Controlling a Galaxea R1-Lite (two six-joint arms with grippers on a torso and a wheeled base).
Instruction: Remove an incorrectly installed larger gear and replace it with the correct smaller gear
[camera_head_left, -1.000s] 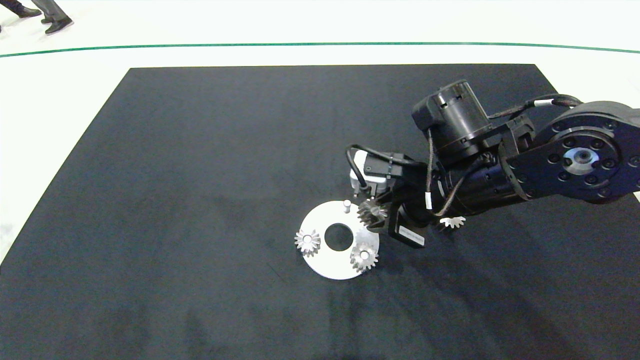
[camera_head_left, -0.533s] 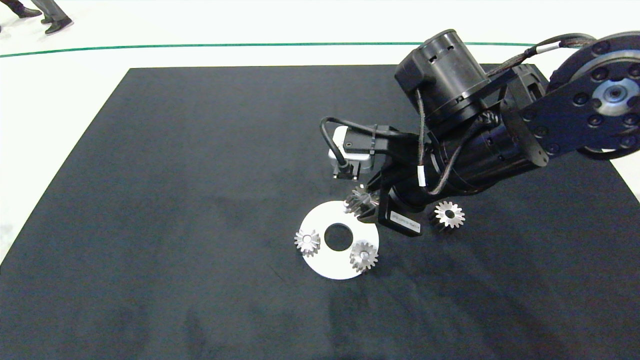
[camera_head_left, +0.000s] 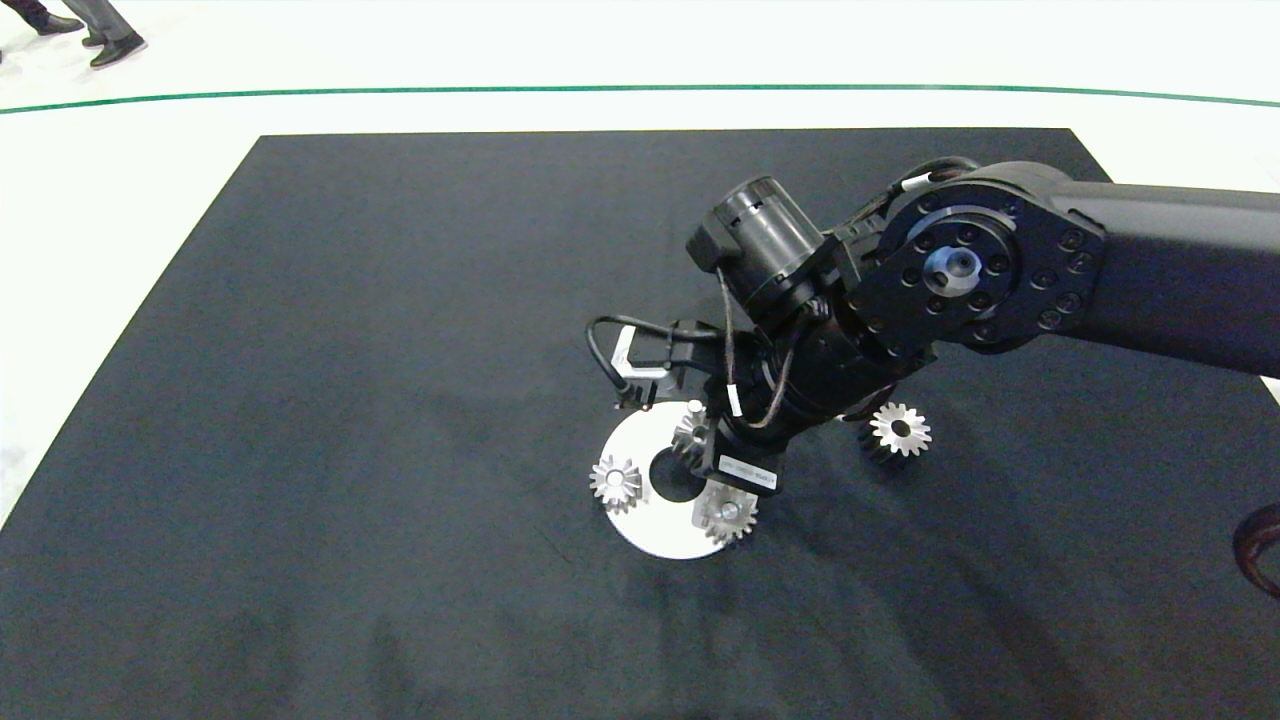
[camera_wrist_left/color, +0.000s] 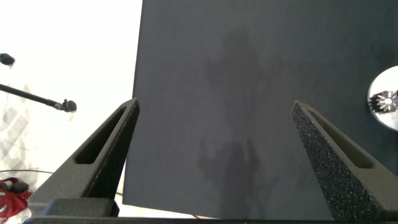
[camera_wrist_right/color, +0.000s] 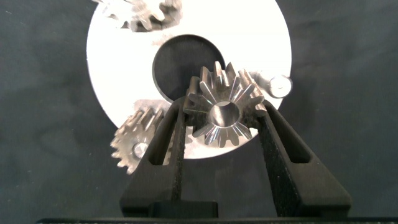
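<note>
Right wrist view: your right gripper (camera_wrist_right/color: 222, 118) pinches the smaller gear (camera_wrist_right/color: 224, 112) between both fingers, just above the white disc (camera_wrist_right/color: 249, 37), close beside the bare peg (camera_wrist_right/color: 280, 84).
Head view: arm covers part of that gear and part of the disc; one mounted gear (camera_head_left: 615, 482) shows whole, another (camera_head_left: 727, 515) partly.
Larger gear (camera_head_left: 899, 429): on the black mat (camera_head_left: 400, 300), apart from the disc, top face in full view.
Left gripper (camera_wrist_left/color: 214, 143): fingers spread wide over bare mat, disc cut off at the frame edge.
</note>
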